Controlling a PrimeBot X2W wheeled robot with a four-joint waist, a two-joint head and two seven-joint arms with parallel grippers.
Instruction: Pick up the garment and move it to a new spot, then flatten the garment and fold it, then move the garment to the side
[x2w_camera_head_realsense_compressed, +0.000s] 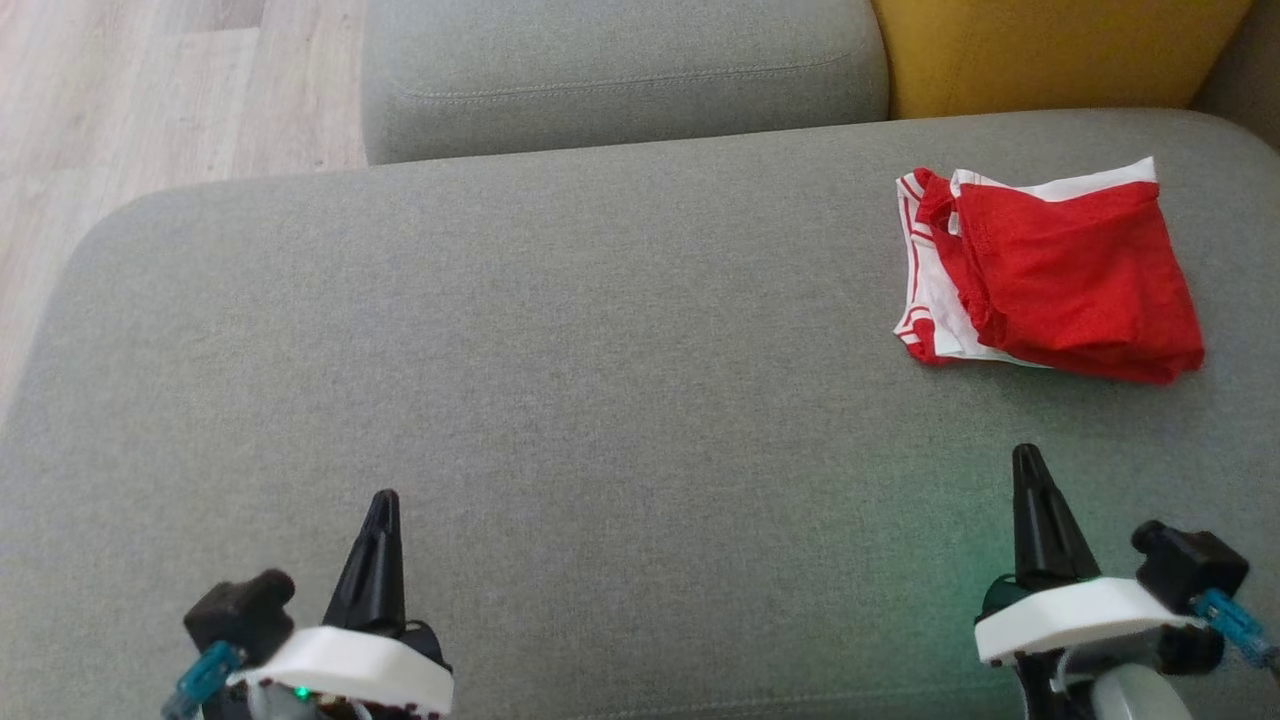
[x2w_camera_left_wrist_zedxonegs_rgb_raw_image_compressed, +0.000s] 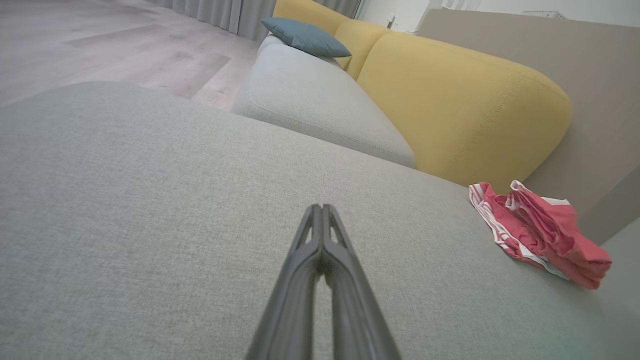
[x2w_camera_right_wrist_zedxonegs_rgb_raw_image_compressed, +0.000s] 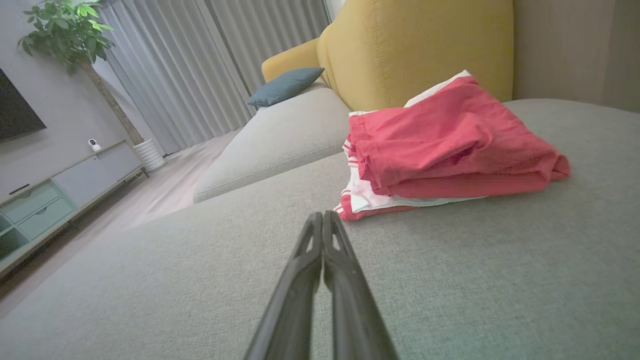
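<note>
Both grippers are fully closed and hold nothing. The left gripper (x2w_camera_head_realsense_compressed: 385, 500) and the right gripper (x2w_camera_head_realsense_compressed: 1027, 455) point across the grey seat (x2w_camera_head_realsense_compressed: 600, 380), well apart from each other. The garment (x2w_camera_head_realsense_compressed: 1060, 280) lies folded at the far right of the seat, near the yellow backrest (x2w_camera_head_realsense_compressed: 1050, 50), ahead of the right gripper and clear of it. You may judge the task to be at its last step: folded and set aside. For any further move, open the right gripper first, then approach the garment's near edge.
</note>
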